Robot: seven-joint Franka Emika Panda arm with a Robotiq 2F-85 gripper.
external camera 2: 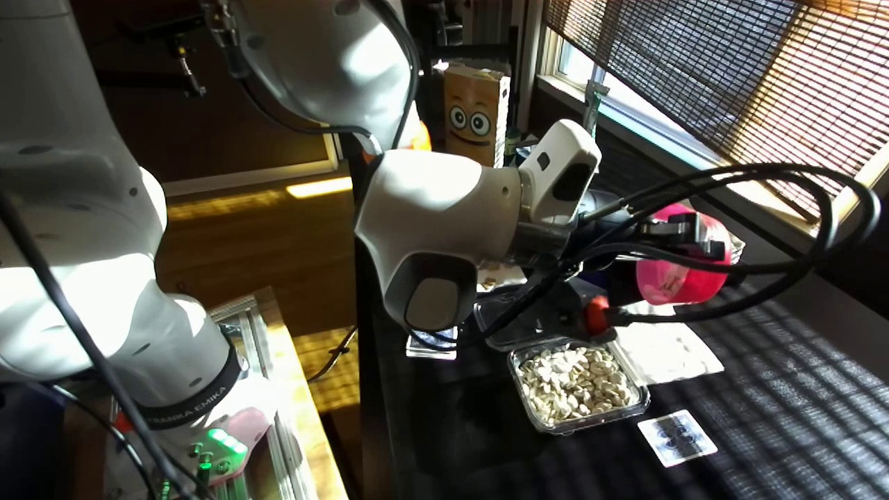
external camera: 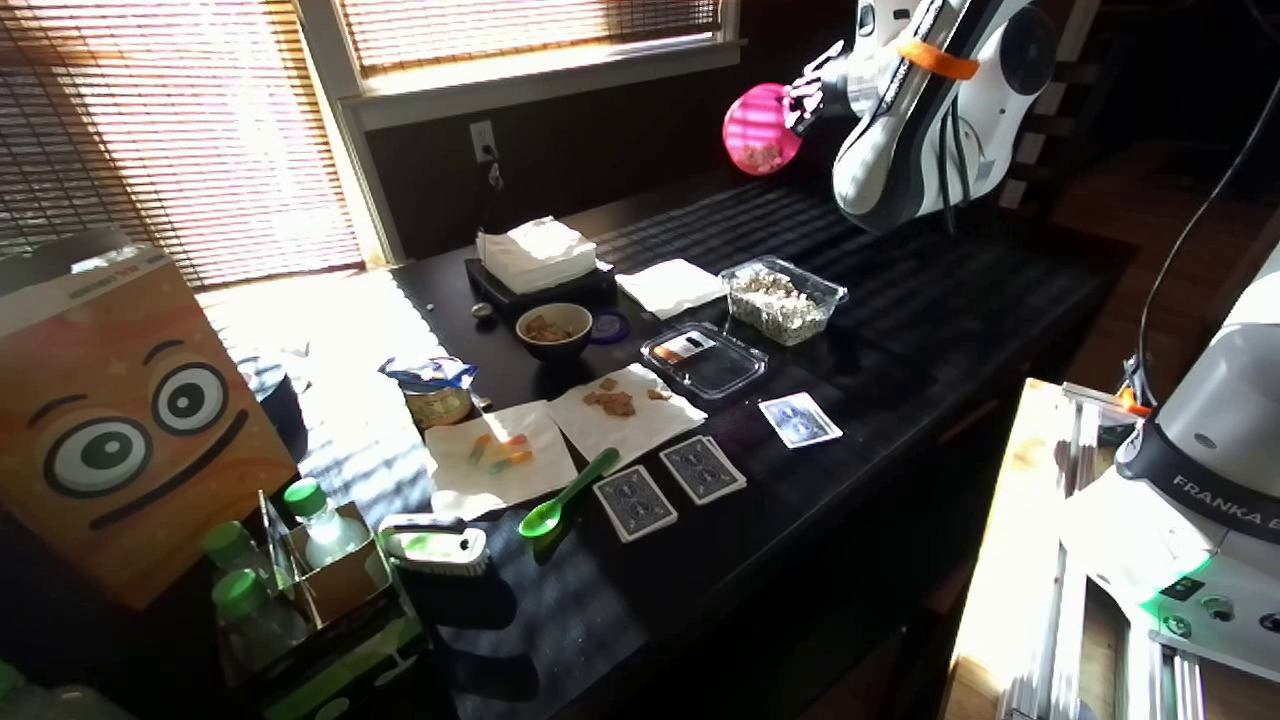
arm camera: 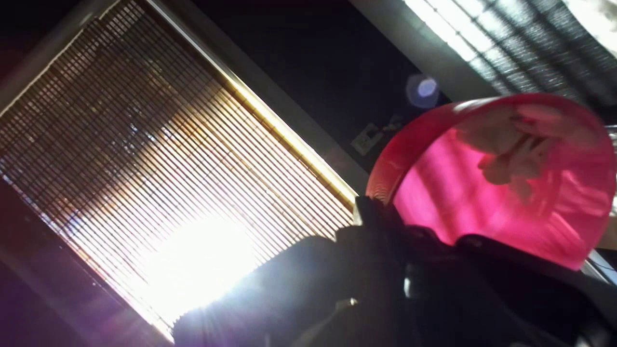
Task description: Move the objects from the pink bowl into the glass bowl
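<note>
A long black table [external camera: 900, 320] stands beside a dark wall [external camera: 430, 190] with woven window blinds [external camera: 530, 35]. Well above the tabletop, the small round bright-pink plastic bowl [external camera: 748, 120] hangs tilted, its side gripped by the black-and-silver claw [external camera: 803, 103], pale pieces [external camera: 757, 157] gathered low inside. Below and apart from it stands the clear squarish glass bowl [external camera 2: 599, 419], filled with pale pieces too. A white paper napkin [external camera: 670, 287] lies just beside that, a clear flat plastic lid [external camera: 705, 362] near it; dark tabletop stretches between the glass bowl and the table's long edge.
</note>
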